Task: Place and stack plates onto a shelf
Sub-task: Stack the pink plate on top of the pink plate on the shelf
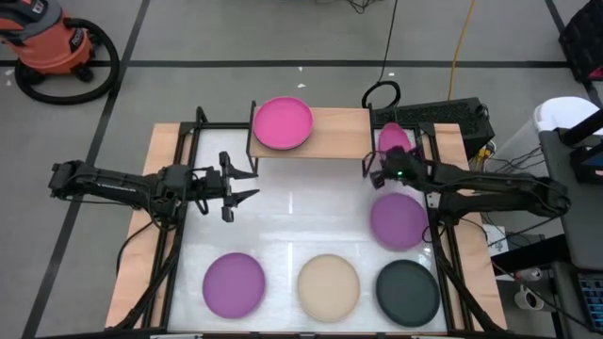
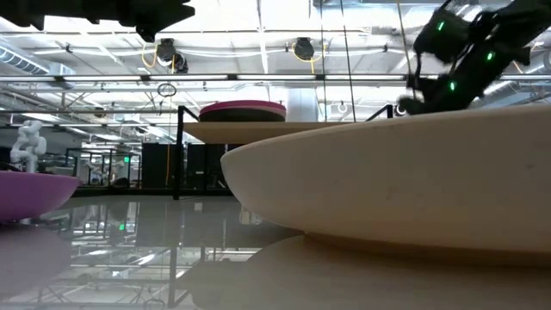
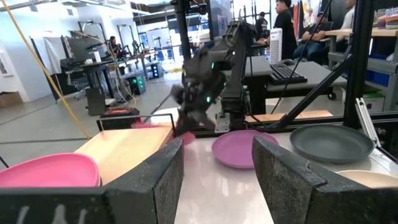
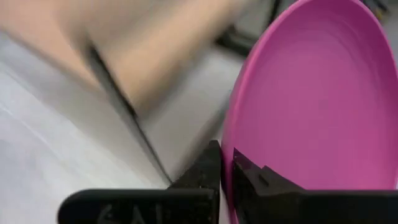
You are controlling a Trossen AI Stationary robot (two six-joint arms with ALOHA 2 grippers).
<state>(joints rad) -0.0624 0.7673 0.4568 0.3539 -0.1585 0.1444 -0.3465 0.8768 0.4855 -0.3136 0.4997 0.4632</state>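
Currently the right gripper (image 1: 384,168) is clamped on the rim of a hot pink plate (image 1: 394,138), fingers pinched together with the rim between them; right wrist view shows the plate (image 4: 311,99) standing on edge, tilted, just ahead of the fingers (image 4: 208,165). Gripper sits at the right end of the shelf (image 1: 339,132), plate held over or against that end; can't tell if it touches the wooden top.

Second hot pink plate (image 1: 283,123) lies flat on the shelf's left part, well apart from the right gripper, beyond the left one. Low view shows it (image 2: 243,109) resting on the shelf top (image 2: 284,127).

Left gripper (image 1: 237,186) hangs over the white table surface (image 1: 311,226) just short of the shelf's left legs, fingers (image 3: 155,180) spread apart, nothing between them. Left wrist view looks across at the right arm (image 3: 208,74) and the pink plate on the shelf (image 3: 46,171).

Rest on the table:
- purple plate (image 1: 399,220) right below the right gripper, flat, just beside the arm
- purple plate (image 1: 234,283), beige plate (image 1: 329,287), dark grey plate (image 1: 408,291) in a row along the near edge, apart from each other, well clear of both grippers

Beige plate (image 2: 396,181) fills much of the right side of the low view.
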